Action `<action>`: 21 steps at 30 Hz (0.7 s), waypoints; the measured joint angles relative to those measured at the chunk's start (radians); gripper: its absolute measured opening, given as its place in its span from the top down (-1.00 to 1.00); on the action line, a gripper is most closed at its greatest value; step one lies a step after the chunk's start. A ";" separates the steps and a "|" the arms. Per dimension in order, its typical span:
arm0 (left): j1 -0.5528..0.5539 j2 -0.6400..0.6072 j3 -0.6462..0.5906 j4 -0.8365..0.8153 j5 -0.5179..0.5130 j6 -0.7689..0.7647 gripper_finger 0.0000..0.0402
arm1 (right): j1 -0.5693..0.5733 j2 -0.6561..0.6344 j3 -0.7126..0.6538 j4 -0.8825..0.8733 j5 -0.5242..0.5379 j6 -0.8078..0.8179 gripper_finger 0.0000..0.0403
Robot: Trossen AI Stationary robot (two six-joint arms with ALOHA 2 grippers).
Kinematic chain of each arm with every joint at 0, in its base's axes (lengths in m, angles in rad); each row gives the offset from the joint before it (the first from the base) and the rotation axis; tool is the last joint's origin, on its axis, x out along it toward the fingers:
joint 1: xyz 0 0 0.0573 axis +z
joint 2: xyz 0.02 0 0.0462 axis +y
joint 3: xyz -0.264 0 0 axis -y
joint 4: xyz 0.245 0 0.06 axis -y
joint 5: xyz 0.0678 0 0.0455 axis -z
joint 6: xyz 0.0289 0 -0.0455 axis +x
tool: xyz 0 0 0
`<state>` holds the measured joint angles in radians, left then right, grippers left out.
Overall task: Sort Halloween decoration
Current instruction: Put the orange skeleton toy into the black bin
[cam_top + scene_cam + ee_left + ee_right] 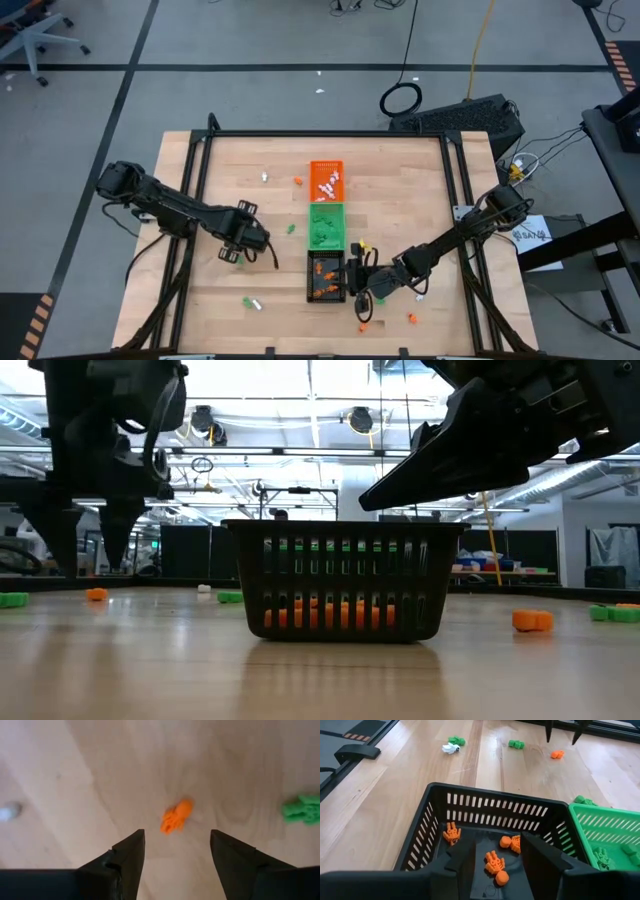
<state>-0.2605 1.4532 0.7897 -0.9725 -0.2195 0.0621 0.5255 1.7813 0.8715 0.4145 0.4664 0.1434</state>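
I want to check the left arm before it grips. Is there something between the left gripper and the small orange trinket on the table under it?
Nothing visible does. The left gripper hangs open over bare wood, and the orange trinket lies just ahead of the gap between its fingers. The nearest other piece, a green trinket, lies off to one side.

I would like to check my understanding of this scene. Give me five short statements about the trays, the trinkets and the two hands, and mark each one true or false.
1. The black slotted plastic tray holds orange trinkets. True.
2. The left hand grips an orange trinket. False: it is open above one lying on the wooden table.
3. The right hand hangs over the black tray. True.
4. The green plastic tray is empty. False: green trinkets lie inside.
5. The three trays are far apart. False: they form one row.
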 joint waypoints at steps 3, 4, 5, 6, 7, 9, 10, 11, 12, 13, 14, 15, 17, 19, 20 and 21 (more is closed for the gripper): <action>0.010 0.000 -0.020 0.045 0.022 0.074 -0.07 | 0.000 0.000 0.000 0.000 0.000 0.000 0.30; 0.014 0.000 -0.028 0.058 0.023 0.097 -0.07 | 0.000 0.000 0.000 0.000 0.000 0.001 0.30; 0.018 0.000 -0.038 0.077 0.025 0.119 -0.07 | 0.000 0.000 0.000 0.000 0.000 0.000 0.30; 0.024 0.000 -0.048 0.095 0.028 0.138 -0.07 | 0.000 0.000 0.000 0.000 0.000 0.001 0.30; 0.032 0.000 -0.060 0.108 0.033 0.155 -0.07 | 0.000 0.000 0.000 0.000 0.000 0.001 0.30; 0.050 0.001 -0.076 0.106 0.038 0.169 -0.06 | 0.000 0.000 0.000 0.000 0.000 0.001 0.30; 0.055 0.001 -0.077 0.117 0.044 0.178 -0.05 | 0.002 0.000 0.000 0.000 -0.001 0.001 0.30; 0.061 0.001 -0.077 0.131 0.046 0.185 -0.03 | 0.003 0.000 0.000 0.000 0.000 0.001 0.30; 0.066 0.001 -0.077 0.133 0.047 0.189 0.00 | 0.005 0.000 0.000 0.000 0.000 0.000 0.30; 0.073 0.001 -0.077 0.125 0.051 0.190 0.03 | 0.005 0.000 0.000 0.000 0.000 -0.001 0.30; 0.080 0.001 -0.078 0.122 0.056 0.191 0.06 | 0.006 0.000 0.000 0.000 0.000 -0.002 0.30; 0.089 0.001 -0.078 0.124 0.054 0.191 0.10 | 0.007 0.000 0.000 0.000 0.000 -0.003 0.30; 0.105 0.001 -0.078 0.124 0.060 0.191 0.18 | 0.007 0.000 0.000 0.000 0.000 -0.006 0.30; 0.118 0.001 -0.078 0.122 0.086 0.190 0.25 | 0.007 0.000 0.000 0.000 0.000 -0.006 0.30; 0.121 0.001 -0.078 0.123 0.092 0.191 0.28 | 0.007 0.000 0.000 0.000 0.000 -0.006 0.30; 0.124 0.001 -0.078 0.123 0.094 0.191 0.30 | 0.007 0.000 0.000 0.000 0.000 -0.006 0.30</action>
<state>-0.1361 1.4544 0.7120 -0.8497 -0.1251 0.2527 0.5323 1.7813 0.8715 0.4149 0.4660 0.1372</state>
